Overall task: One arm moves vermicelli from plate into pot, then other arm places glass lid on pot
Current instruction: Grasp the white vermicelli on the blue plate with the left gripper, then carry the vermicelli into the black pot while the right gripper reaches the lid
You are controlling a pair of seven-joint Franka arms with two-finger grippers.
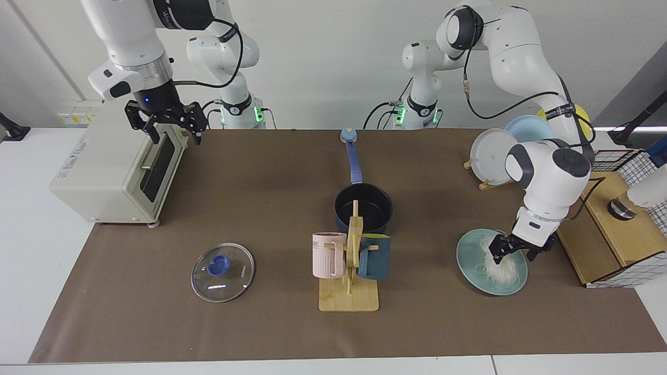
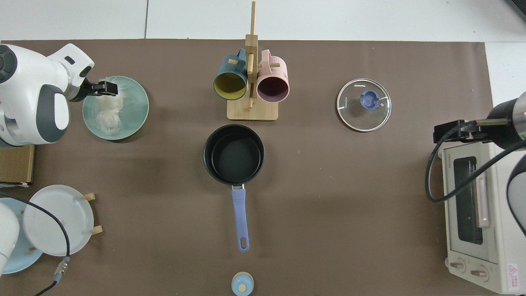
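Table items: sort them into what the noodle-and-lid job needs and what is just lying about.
Needed:
- vermicelli on the teal plate, with the left tool down at it
- pot
- glass lid
- right tool, waiting above the toaster oven

Lying about:
- mug rack with pink mug and dark teal mug
- white plate, light blue plate
- toaster oven
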